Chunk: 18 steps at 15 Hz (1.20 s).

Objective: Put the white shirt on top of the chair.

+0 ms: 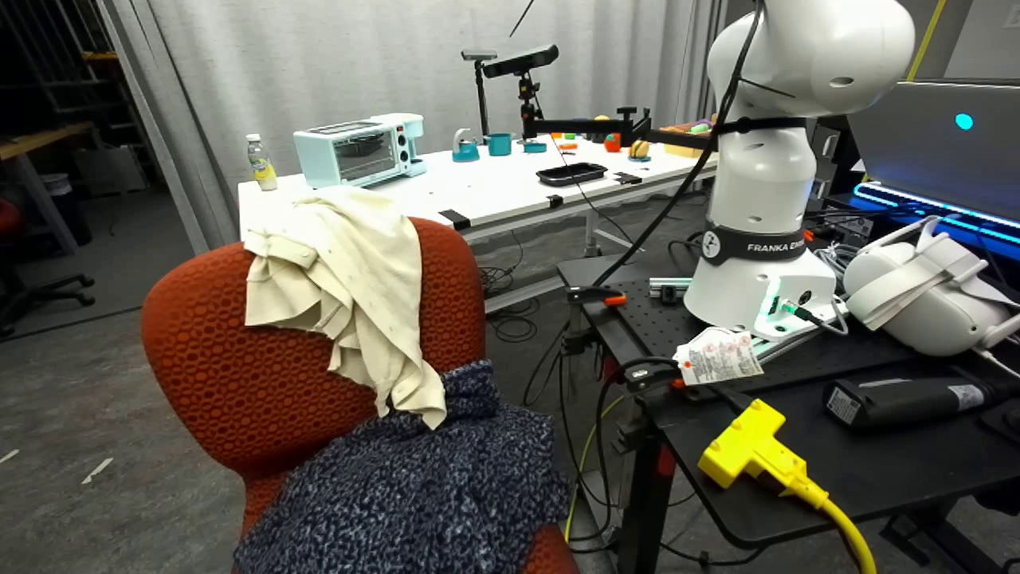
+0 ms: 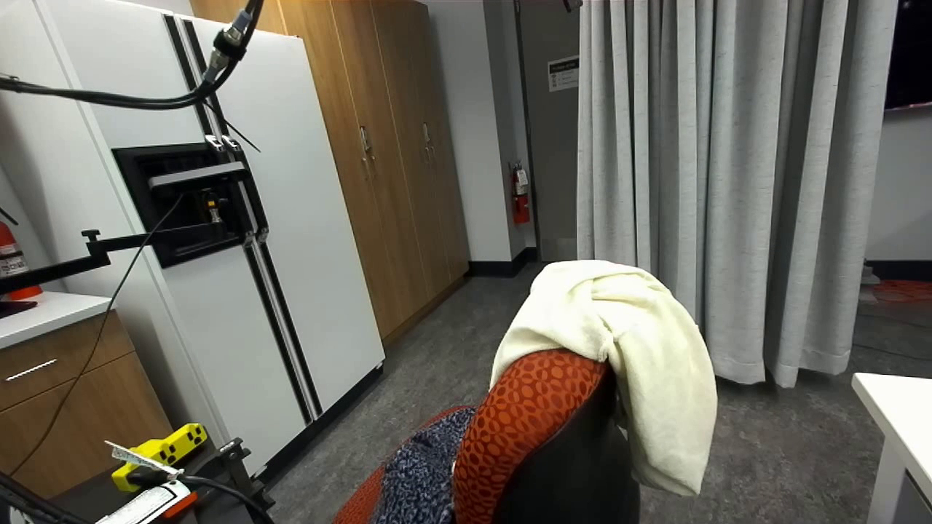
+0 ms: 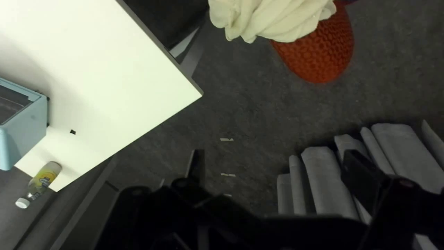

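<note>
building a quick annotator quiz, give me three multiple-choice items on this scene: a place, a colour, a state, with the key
1. Where is the white shirt relative to the chair?
A under its seat
B draped over its back
C apart from it

2. What colour is the toaster oven?
A red
B black
C light blue

3. How does the end effector stand?
A open, empty
B shut, empty
C shut on the shirt

1 B: both exterior views show it hanging there.
2 C: its light blue casing shows in an exterior view.
3 A: the wrist view shows the jaws wide apart with nothing between them.
</note>
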Motion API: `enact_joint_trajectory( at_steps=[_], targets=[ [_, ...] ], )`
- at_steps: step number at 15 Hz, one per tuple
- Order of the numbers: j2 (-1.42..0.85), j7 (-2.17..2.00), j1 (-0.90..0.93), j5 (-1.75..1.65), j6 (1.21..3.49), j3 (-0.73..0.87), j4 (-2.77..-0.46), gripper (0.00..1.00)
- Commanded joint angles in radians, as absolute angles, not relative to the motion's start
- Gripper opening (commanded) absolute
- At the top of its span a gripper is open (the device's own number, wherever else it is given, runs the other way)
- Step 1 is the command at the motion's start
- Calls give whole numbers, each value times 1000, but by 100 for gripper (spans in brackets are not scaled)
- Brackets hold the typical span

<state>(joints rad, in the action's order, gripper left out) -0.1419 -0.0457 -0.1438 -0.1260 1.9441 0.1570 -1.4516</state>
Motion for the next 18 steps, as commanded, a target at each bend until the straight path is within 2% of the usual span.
enact_joint_trajectory(
  at_steps=[1, 18],
  targets=[
    [-125, -27, -154, -29, 1987, 152, -1477, 100],
    [-144, -45, -148, -56, 1959, 153, -1454, 100]
  ],
)
